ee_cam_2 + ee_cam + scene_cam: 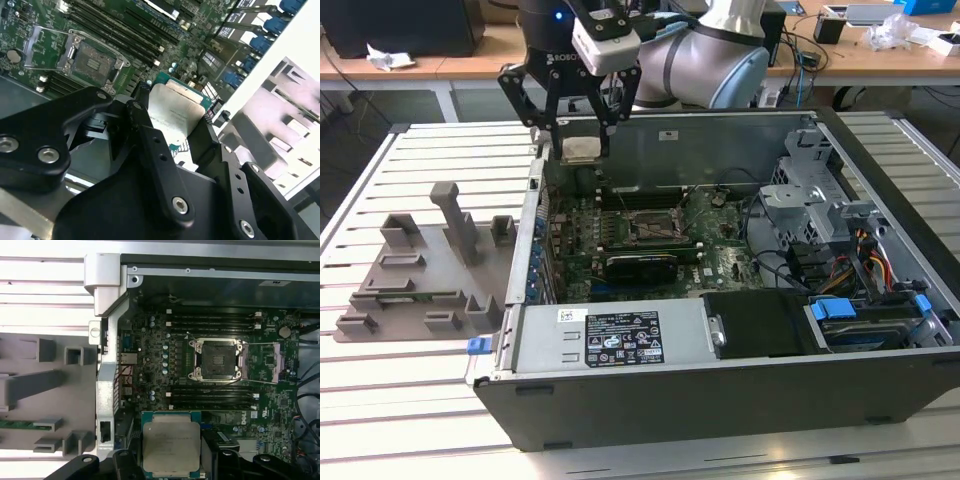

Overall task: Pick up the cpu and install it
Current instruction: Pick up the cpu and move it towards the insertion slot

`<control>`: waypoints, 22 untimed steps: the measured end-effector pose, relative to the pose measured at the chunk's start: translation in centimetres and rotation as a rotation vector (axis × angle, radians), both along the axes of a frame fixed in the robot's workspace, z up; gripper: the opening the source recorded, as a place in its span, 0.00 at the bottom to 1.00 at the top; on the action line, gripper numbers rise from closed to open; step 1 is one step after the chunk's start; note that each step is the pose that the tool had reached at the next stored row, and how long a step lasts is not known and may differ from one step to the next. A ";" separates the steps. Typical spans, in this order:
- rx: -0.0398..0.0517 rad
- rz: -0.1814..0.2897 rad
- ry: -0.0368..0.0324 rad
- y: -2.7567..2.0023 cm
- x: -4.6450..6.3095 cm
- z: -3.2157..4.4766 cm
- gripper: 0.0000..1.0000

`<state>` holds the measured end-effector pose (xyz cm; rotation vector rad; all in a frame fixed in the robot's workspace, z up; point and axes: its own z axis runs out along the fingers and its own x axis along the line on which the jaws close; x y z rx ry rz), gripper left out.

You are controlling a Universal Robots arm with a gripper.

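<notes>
The cpu is a small flat silver-grey square with a green rim. My gripper is shut on it, one black finger on each side, holding it in the air over the far corner of the open computer case on the exterior view's left. Both wrist views show the cpu between the fingers. The open socket with its raised metal frame lies on the green motherboard below, apart from the chip. In the exterior view the socket is nearer the case's middle than the gripper.
A grey fixture tray with upright posts lies outside the case on the exterior view's left. Inside the case are memory slots, a black card, a power supply, a drive cage and loose cables.
</notes>
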<state>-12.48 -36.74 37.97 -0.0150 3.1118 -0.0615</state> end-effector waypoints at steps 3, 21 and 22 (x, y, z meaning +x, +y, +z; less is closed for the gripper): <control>-0.0001 0.000 0.0000 0.02 0.5 0.00 0.55; -0.0046 0.000 0.0000 0.19 4.0 0.00 0.55; -0.0051 0.000 0.0000 0.20 4.4 0.00 0.55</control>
